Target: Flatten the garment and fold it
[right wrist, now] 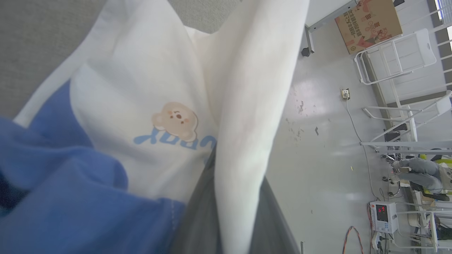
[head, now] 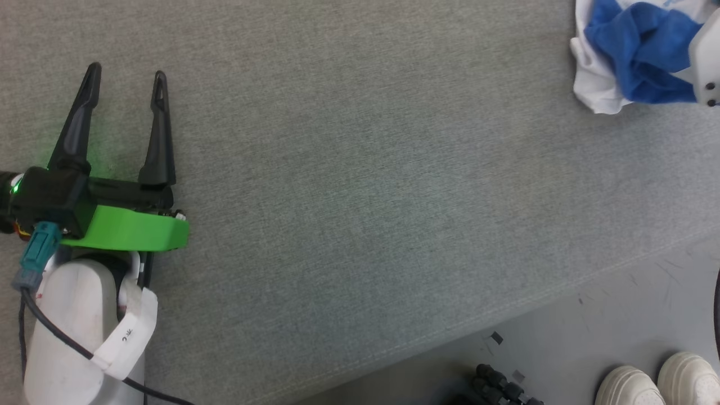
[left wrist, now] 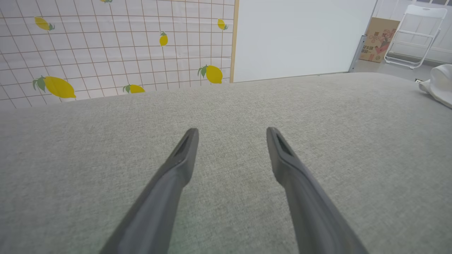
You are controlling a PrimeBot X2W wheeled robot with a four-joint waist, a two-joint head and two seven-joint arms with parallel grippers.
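Beginning at the left, find the left gripper (head: 127, 70) low over the grey table (head: 360, 169). Stands wide open, dark fingers well apart, with nothing between them and only bare grey cover below. Seems parked there on purpose: well apart from the garment, leaving free room on the table for spreading.

Moving right across the head view, more plain table, then its edge and the pale floor (head: 619, 304), with a person's white shoes (head: 655, 385) near the lower right corner.

At the upper right, close to the table's side, meet the garment (head: 630, 56): a crumpled heap, blue cloth bunched over white, not flattened at all. Covered partly on its right by the pale casing of the right arm (head: 706, 50).

In the right wrist view, see the right gripper (right wrist: 235, 211) with a fold of white cloth running up between its two fingers. Judged to be closed on this fold, but with the tips hidden under cloth, so impossible to say how firmly. Beside the fold, a small bear print (right wrist: 175, 120) over blue letters, with blue cloth further left.

Probably holds one layer for only a moment more. Very early in the task, by this look: flattening not begun, folding far off. Likely needs next the right gripper to open and let go.
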